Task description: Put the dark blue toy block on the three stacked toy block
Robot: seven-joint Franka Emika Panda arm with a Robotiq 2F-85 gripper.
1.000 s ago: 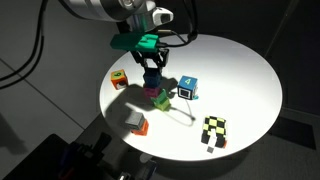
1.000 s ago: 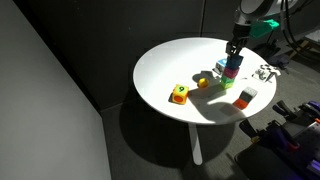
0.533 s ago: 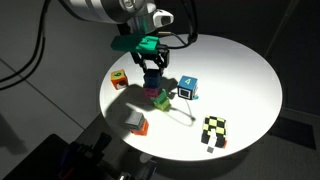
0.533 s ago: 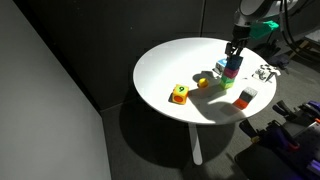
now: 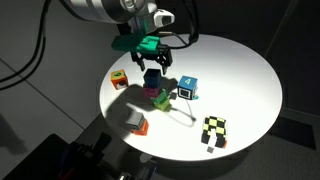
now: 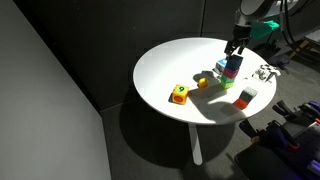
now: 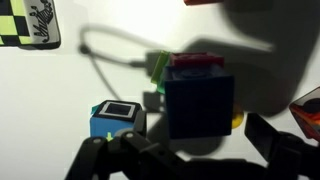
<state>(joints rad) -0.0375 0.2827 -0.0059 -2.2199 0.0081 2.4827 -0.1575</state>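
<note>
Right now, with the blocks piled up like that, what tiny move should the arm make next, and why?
Probably a straight lift upward, away from the pile. The dark blue block already rests on top of the pink-and-green stack, and in the wrist view the fingers appear spread open on either side of it, not gripping. Any sideways drift this close could nudge the tower over.

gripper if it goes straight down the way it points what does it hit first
Most likely the dark blue toy block, sitting on the three stacked toy block directly under the open gripper, though the gap is hard to judge.
</note>
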